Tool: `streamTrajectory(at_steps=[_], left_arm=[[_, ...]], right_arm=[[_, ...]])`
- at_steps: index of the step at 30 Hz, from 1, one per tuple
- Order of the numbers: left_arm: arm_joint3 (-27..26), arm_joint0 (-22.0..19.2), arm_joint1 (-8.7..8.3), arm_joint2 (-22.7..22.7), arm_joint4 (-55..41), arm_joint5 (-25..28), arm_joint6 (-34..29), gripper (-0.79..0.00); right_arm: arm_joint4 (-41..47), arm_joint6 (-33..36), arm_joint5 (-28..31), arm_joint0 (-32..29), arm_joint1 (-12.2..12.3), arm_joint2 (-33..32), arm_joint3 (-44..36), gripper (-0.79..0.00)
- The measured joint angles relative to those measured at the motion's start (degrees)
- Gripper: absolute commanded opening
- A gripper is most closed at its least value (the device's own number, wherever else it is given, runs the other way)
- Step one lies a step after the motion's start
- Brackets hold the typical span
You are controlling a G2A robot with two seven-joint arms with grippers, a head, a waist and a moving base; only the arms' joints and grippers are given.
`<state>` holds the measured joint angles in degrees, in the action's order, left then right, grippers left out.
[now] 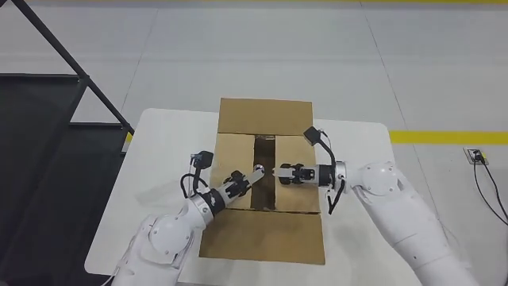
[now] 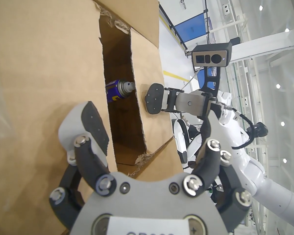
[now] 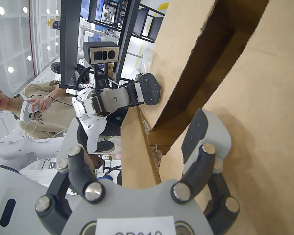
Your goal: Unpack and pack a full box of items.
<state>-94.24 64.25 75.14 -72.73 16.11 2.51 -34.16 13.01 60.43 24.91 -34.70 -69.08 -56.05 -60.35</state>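
From above, the box (image 1: 266,119) sits mid-tabletop (image 1: 171,175), its inner flaps (image 1: 236,152) parted by a slot where the left end effector (image 1: 254,175) and right end effector (image 1: 282,173) meet. Unpacking looks barely begun; next, push them apart. Left wrist: jaws wide, empty, and a spray can (image 2: 118,90) seemingly lies inside. Right wrist: jaws wide, empty.

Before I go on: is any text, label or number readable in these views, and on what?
Nothing reads whole.
White label on the left gripper: cut off at the picture's edge.
White label on the right gripper: cut off likewise.
Spray can in the box: yellow print, too small to read.
Wall sign behind: blurred.
On the box itself: no print seen.
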Motion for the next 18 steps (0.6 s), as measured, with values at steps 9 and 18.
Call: streamTrajectory(at_steps=[9, 18], left_arm=[[0.71, -0.54, -0.05, 0.66, -0.20, -0.70, 1.04, 0.000], [-7.11, 2.69, -0.88, -2.94, -2.61, 2.58, 0.19, 0.000]], right_arm=[[1.22, -0.09, 0.19, 0.22, -0.17, -0.23, 0.37, 0.000], [5.13, 2.66, 2.26, -1.07, 1.02, -4.56, -3.66, 0.000]])
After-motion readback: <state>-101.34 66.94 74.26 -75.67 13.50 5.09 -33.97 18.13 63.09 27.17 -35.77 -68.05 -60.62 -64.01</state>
